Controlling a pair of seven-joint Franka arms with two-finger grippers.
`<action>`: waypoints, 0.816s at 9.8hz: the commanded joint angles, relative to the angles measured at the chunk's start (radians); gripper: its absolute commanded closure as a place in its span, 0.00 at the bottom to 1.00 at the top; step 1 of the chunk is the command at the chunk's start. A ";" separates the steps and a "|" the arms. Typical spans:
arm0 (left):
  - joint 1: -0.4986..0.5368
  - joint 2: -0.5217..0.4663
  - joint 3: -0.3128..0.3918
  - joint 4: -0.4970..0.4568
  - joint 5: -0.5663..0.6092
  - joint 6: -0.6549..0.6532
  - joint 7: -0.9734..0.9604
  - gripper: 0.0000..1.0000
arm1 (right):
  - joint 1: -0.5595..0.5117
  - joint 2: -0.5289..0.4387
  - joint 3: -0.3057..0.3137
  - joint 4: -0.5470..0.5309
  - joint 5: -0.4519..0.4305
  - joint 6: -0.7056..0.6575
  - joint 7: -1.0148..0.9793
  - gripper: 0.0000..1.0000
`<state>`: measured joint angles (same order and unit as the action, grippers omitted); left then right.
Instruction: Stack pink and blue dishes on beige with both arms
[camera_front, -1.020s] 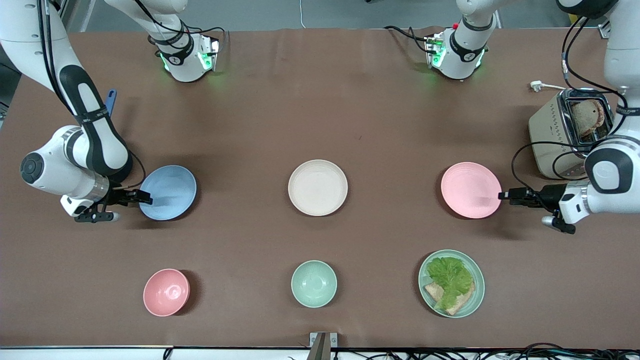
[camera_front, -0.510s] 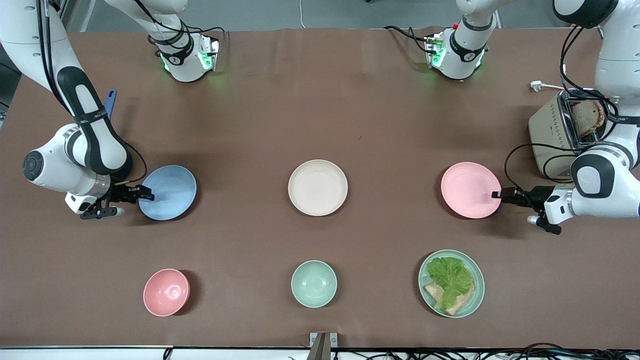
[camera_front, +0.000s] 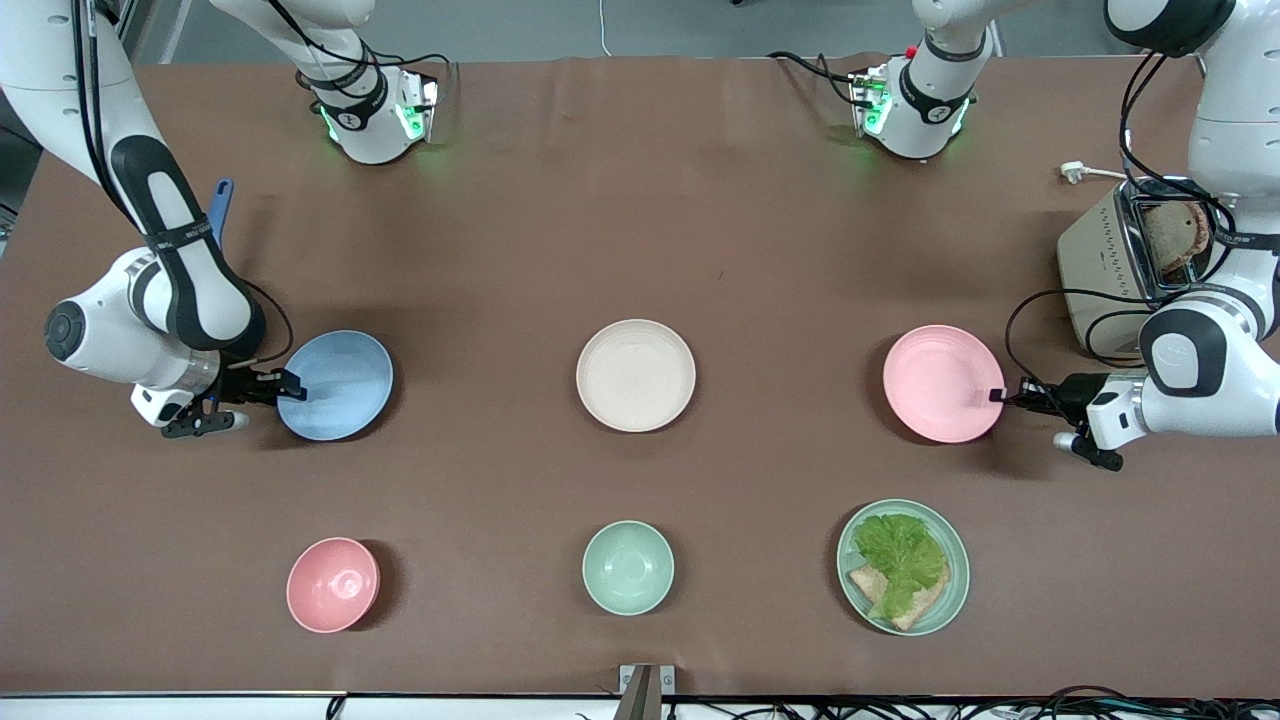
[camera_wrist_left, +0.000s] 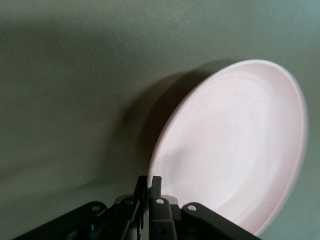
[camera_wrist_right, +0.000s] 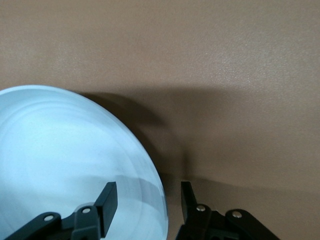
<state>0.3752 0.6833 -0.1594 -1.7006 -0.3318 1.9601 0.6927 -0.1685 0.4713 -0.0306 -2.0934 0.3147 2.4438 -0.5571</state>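
Note:
The light blue plate (camera_front: 345, 385) lies toward the right arm's end of the table. My right gripper (camera_front: 291, 385) is open at its rim, one finger (camera_wrist_right: 107, 197) over the plate's (camera_wrist_right: 65, 160) inside and the other outside it; my right gripper (camera_wrist_right: 147, 195) straddles the edge. The pale pink plate (camera_front: 940, 380) lies toward the left arm's end. My left gripper (camera_front: 999, 396) is shut on its rim, seen in the left wrist view as my left gripper (camera_wrist_left: 149, 182) pinching the pink plate's (camera_wrist_left: 235, 150) edge. The beige plate (camera_front: 636, 375) sits bare between them.
A toaster (camera_front: 1100, 270) holding bread stands just farther from the front camera than the left gripper. Nearer the front camera sit a pink bowl (camera_front: 333, 585), a pale green bowl (camera_front: 627, 567) and a green plate (camera_front: 955, 575) with lettuce and bread. A blue handle (camera_front: 220, 205) shows by the right arm.
The left gripper reached onto the pink plate's edge and closed on its rim. The right gripper slid a little along the blue plate's rim and now holds still.

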 joint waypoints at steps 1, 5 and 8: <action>-0.009 -0.039 -0.056 -0.005 0.004 0.011 -0.062 1.00 | -0.017 -0.003 0.012 -0.017 0.033 0.014 -0.038 0.46; -0.063 -0.090 -0.306 -0.008 0.017 0.023 -0.562 1.00 | -0.014 -0.006 0.011 -0.007 0.064 -0.035 -0.029 0.99; -0.281 -0.088 -0.307 -0.034 0.106 0.158 -0.844 1.00 | -0.009 -0.034 -0.040 0.146 0.063 -0.334 -0.023 0.99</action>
<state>0.1652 0.5794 -0.4765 -1.7002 -0.2711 2.0465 -0.0662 -0.1715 0.4576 -0.0434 -2.0027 0.3524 2.2190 -0.5663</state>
